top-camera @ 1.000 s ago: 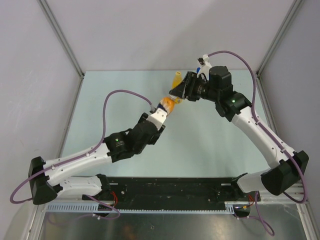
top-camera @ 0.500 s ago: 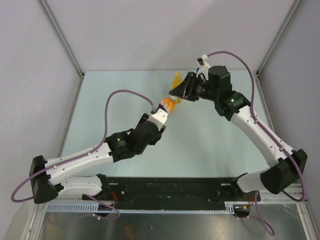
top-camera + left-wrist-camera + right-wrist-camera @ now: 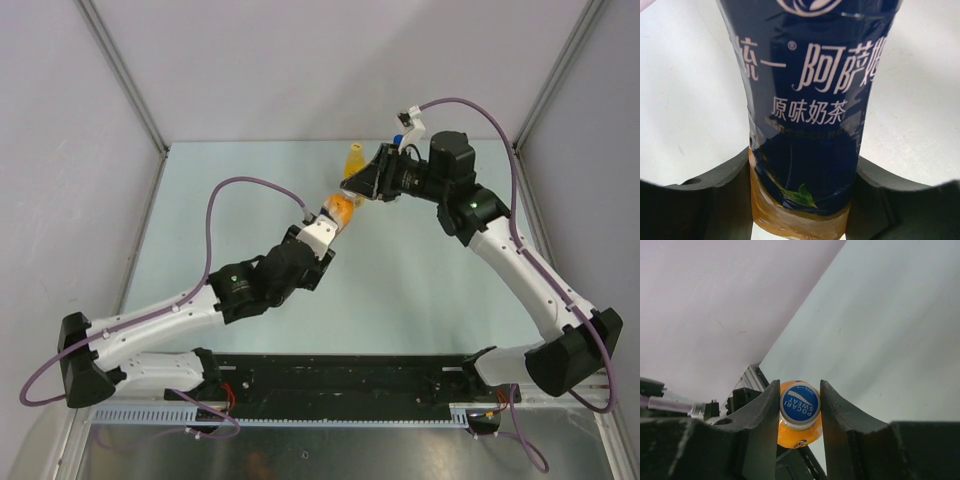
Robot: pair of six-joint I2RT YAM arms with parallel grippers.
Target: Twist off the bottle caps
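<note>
The blue cap [image 3: 800, 404] sits just above the middle of the top view. It's pinched snug between both fingers of the right claw [image 3: 800, 412], so that one's clamped on it. Below the cap, the orange bottle [image 3: 805, 125] has the left claw [image 3: 800, 200] closed around its lower body. A yellow bottle [image 3: 354, 158] stands on the counter [image 3: 420, 290], upper centre.

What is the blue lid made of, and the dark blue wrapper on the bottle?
The blue cap looks like hard, smooth plastic, with crisp printed letters and a pale rim. The dark blue label on the orange bottle seems to be a thin, glossy plastic film: it wrinkles and catches the light.
</note>
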